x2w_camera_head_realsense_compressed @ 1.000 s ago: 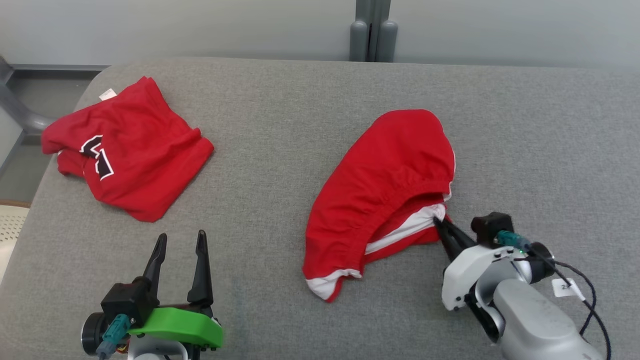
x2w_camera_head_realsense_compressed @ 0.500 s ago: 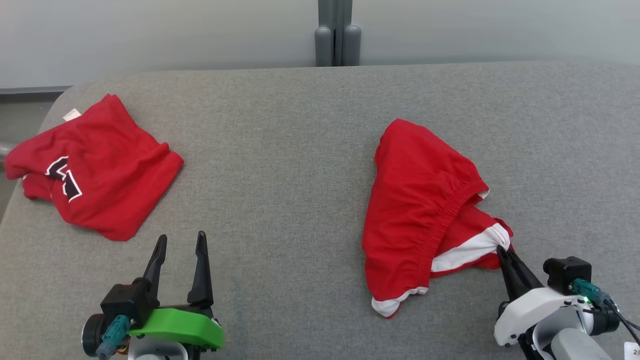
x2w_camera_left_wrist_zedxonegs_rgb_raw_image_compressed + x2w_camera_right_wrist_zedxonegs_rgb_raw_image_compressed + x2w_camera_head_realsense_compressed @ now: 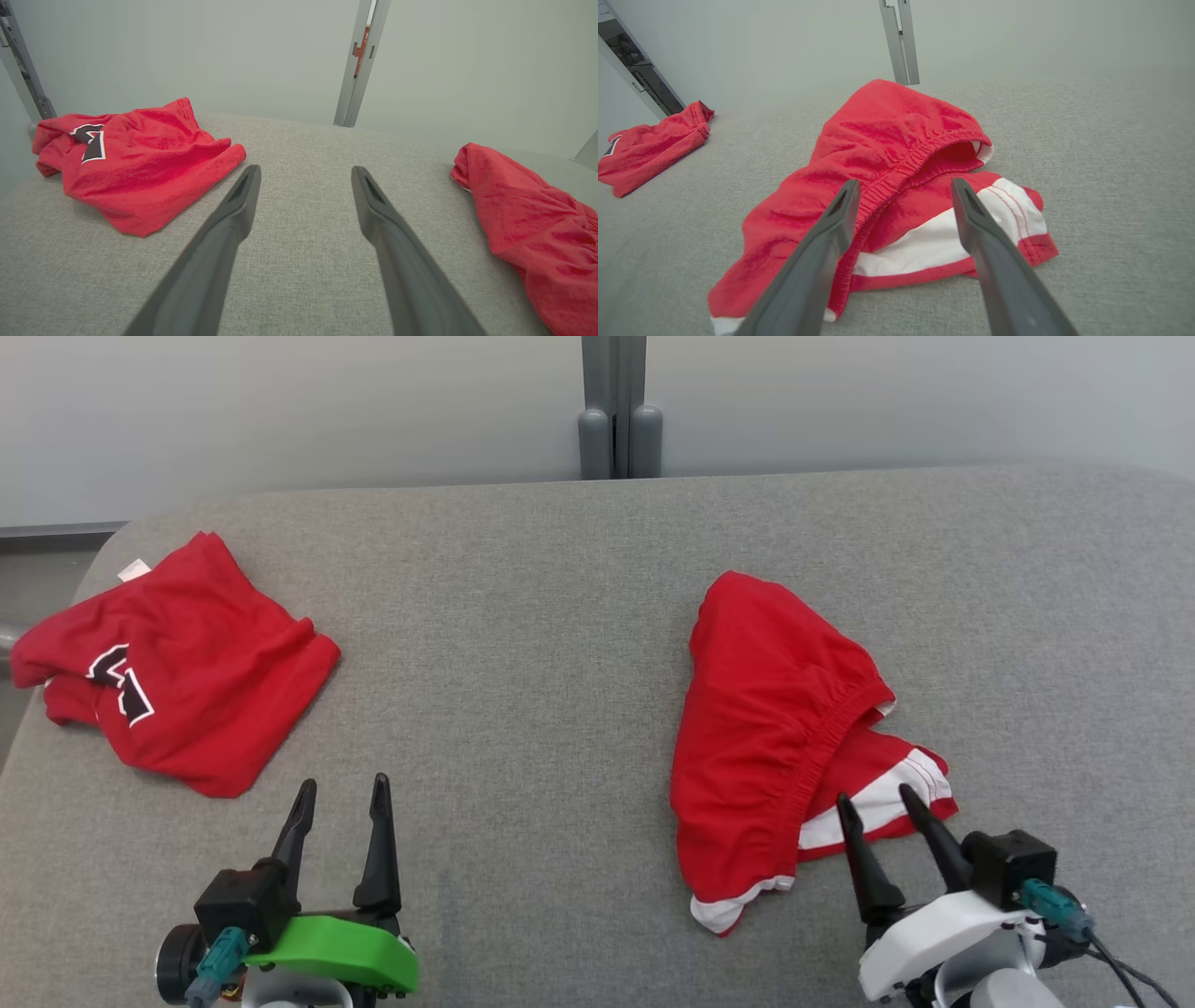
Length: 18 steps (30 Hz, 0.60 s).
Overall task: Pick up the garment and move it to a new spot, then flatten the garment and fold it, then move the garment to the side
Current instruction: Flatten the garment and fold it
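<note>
Flattening looks like your step now: the garment [image 3: 766,728] lies bunched on the grey table [image 3: 523,616], right of centre. The right gripper [image 3: 872,794] is spread wide at its white hem, gripping nothing, and the left gripper [image 3: 344,781] idles, fingers apart. Next, pinch two corners and spread.

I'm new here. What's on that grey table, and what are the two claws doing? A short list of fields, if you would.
Surface: grey table
Right side: red garment with white trim, crumpled
Left side: red garment with emblem, rumpled
Left gripper: open, empty, over bare table
Right gripper: open, at the white trim, gripping nothing
</note>
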Tool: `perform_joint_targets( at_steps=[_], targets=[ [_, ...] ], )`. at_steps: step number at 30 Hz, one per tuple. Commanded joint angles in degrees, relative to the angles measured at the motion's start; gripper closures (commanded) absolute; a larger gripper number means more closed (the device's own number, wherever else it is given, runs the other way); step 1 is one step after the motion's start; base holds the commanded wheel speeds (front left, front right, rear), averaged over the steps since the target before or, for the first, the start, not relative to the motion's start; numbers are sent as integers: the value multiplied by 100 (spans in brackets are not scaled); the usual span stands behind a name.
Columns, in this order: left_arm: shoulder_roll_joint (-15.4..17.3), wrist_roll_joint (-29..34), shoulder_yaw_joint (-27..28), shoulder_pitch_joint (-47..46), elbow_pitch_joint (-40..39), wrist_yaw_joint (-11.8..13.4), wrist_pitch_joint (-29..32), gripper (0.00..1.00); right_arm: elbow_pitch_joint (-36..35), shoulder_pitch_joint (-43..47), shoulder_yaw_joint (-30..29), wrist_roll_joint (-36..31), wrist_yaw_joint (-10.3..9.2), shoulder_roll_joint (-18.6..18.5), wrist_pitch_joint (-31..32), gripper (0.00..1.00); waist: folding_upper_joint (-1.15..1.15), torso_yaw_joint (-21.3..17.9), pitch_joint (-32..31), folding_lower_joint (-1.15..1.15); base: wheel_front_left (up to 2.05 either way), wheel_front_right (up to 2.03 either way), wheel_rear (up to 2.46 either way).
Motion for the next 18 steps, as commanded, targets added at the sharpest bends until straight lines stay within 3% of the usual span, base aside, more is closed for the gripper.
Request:
perform_joint_targets(
  at_steps=[1,14,15,17,18],
  targets=[
    [13,-1,-3,53,9,-21,-3,0,51,52,121,69,1,-4,54,0,0,42,-23,0,0,0,0],
    [13,-21,-28,3,-16,-11,-3,0,1323,-630,884,784,1,285,178,0,0,372,69,0,0,0,0],
    [13,-32,-25,-12,-17,-8,-3,0,1406,-693,932,870,1,300,144,59,0,390,83,0,0,0,0],
    [13,-43,-21,-34,-19,-4,-3,0,1481,-798,1009,951,1,307,78,100,0,416,105,0,0,0,0],
    [13,-47,-12,-43,-17,-5,-3,0,1513,-830,1036,975,1,299,51,100,0,423,114,0,0,0,0]
  ],
)
